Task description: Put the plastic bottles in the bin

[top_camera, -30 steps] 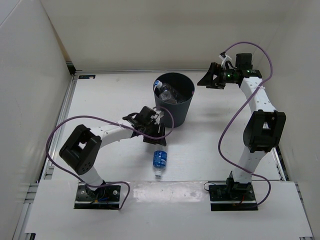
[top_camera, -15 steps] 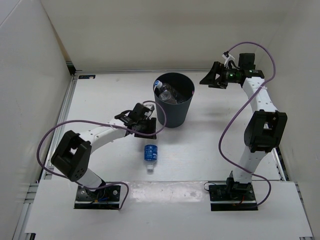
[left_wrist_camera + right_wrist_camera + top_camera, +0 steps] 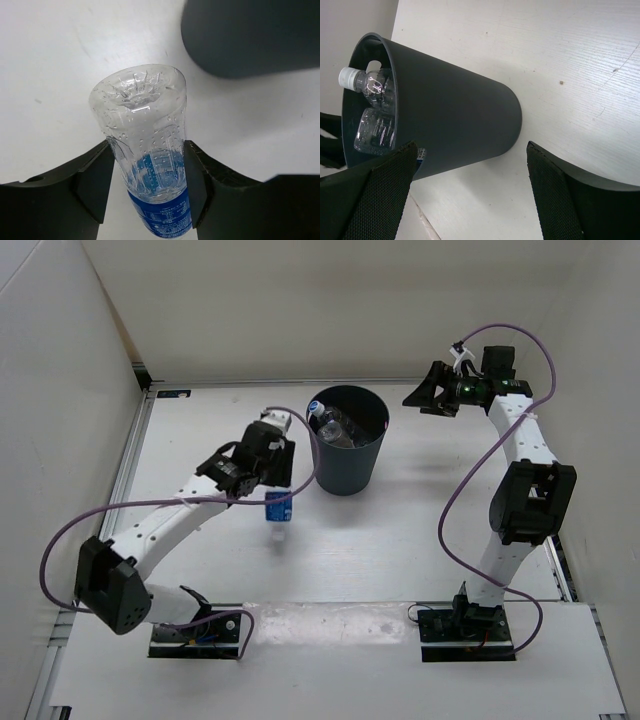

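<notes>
1. We're counting one bin [image 3: 347, 455]. It's dark, round and tapered, standing upright toward the back middle of the table [image 3: 410, 540].
2. We're seeing three bottles for sure.
   - A clear bottle with a blue label [image 3: 278, 510] is hanging just left of the bin. It's close to the bin's wall, but it's not touching.
   - A white-capped bottle [image 3: 375, 82] and another clear bottle [image 3: 370, 132] are lying inside the bin, right next to each other.
   - We can't tell if anything else is hiding under those two.
3. There are two grippers, one on each arm.
4. The left gripper [image 3: 272, 468] is clamping the blue-label bottle. In the wrist view both fingers [image 3: 95, 185] are pressing on its sides, and the ribbed clear base is sticking out past the tips.
5. The right gripper [image 3: 420, 398] is hanging wide open with nothing between its fingers [image 3: 550, 200]. It's up by the back right, pointing at the bin and well apart from it.
6. What's in the way: the bin's side wall is sitting between the held bottle and the opening. From the left wrist, the bin is filling the top right corner just past the bottle.
7. Other stuff: two purple cables [image 3: 455, 500], one looping along each arm, and white walls [image 3: 300, 310] boxing in the table.
</notes>
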